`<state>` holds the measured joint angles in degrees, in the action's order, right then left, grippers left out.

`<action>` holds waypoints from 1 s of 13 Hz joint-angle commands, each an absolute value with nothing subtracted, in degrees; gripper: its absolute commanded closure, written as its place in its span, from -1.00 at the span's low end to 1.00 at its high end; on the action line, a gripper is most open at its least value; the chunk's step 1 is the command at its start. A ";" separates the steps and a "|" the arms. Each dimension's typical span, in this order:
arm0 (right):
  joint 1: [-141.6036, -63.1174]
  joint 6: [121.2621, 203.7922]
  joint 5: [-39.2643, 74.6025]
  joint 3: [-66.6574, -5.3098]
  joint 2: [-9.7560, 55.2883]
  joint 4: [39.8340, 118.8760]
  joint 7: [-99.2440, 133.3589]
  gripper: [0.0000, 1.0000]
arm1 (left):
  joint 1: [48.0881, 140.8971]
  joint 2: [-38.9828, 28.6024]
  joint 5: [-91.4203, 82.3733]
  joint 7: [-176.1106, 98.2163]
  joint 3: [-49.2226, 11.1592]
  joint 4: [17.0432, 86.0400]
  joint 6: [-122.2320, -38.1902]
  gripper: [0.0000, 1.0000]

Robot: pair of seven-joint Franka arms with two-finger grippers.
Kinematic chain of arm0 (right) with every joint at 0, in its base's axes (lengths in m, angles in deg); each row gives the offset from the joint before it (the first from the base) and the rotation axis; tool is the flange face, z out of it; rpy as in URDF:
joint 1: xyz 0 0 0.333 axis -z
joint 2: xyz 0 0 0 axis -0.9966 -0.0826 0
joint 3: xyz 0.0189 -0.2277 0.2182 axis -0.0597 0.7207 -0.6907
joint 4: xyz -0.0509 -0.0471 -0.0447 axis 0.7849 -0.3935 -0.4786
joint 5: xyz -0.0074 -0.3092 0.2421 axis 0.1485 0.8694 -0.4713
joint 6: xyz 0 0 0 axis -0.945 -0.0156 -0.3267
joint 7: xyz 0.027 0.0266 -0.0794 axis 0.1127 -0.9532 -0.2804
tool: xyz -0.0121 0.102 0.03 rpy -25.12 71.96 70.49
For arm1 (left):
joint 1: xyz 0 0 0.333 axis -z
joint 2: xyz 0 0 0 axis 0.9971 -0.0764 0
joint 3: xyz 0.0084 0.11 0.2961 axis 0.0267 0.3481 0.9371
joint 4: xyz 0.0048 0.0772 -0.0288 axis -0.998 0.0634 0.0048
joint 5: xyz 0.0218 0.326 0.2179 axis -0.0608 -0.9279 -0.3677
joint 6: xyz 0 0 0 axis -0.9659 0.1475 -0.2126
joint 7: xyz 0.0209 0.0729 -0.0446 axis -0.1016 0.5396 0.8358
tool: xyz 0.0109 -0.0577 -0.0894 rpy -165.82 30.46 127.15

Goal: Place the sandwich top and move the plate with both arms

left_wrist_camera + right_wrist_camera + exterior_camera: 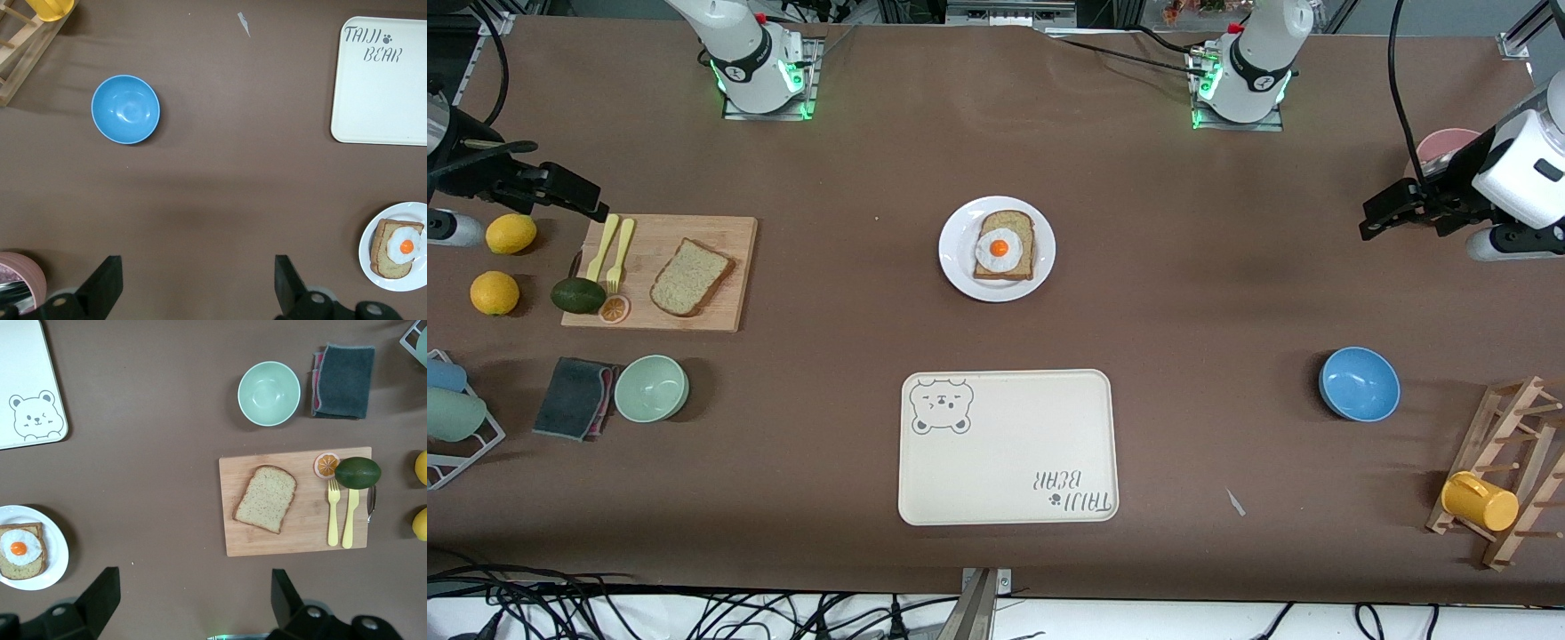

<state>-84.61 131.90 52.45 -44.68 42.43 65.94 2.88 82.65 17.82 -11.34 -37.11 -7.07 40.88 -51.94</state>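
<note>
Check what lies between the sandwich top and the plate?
Bare table only between the sandwich top and the plate, per right wrist view.

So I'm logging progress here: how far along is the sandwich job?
Nothing done yet. The sandwich top lies on the cutting board; the plate holds a bread slice with the egg slice on it. Right gripper and left gripper are open, holding nothing. Topping and moving the plate remain.
</note>
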 commanded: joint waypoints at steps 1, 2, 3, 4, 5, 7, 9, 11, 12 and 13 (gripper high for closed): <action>-84.03 131.02 52.67 -45.74 42.37 65.32 2.54 -1.00 | 82.72 17.53 -12.81 -36.43 -7.56 39.37 -50.59 -1.00; -84.03 131.10 52.67 -45.74 42.36 65.50 2.45 -1.00 | 82.72 17.53 -12.73 -36.43 -7.65 39.28 -50.59 -1.00; -84.03 131.19 52.67 -45.65 42.28 65.32 2.53 -1.00 | 82.72 17.53 -12.72 -36.43 -7.74 39.28 -50.59 -1.00; -84.03 131.37 52.58 -45.65 42.19 65.24 2.53 -1.00 | 82.72 17.53 -12.72 -36.43 -7.82 39.28 -50.59 -1.00; -84.12 131.63 52.58 -45.65 42.01 65.24 2.10 -1.00 | 82.72 17.53 -12.72 -36.43 -7.83 39.28 -50.59 -1.00; -84.21 133.12 52.49 -45.65 41.66 65.24 2.01 -1.00 | 82.72 17.53 -12.64 -36.43 -7.74 39.28 -50.59 -1.00; -84.64 133.13 52.49 -45.74 41.57 65.24 2.27 -1.00 | 82.72 17.53 -12.72 -36.52 -7.74 39.28 -50.59 -1.00; -85.35 132.95 52.67 -45.74 41.57 65.32 2.53 -1.00 | 82.72 17.53 -12.99 -36.52 -7.83 39.28 -50.59 -1.00; -85.35 132.95 52.67 -45.74 41.66 65.32 2.53 -1.00 | 82.72 17.53 -12.90 -36.61 -7.83 39.28 -50.59 -1.00; -85.18 133.04 52.58 -45.65 41.66 65.24 2.62 -1.00 | 82.80 17.53 -12.99 -36.61 -7.91 39.28 -50.59 -1.00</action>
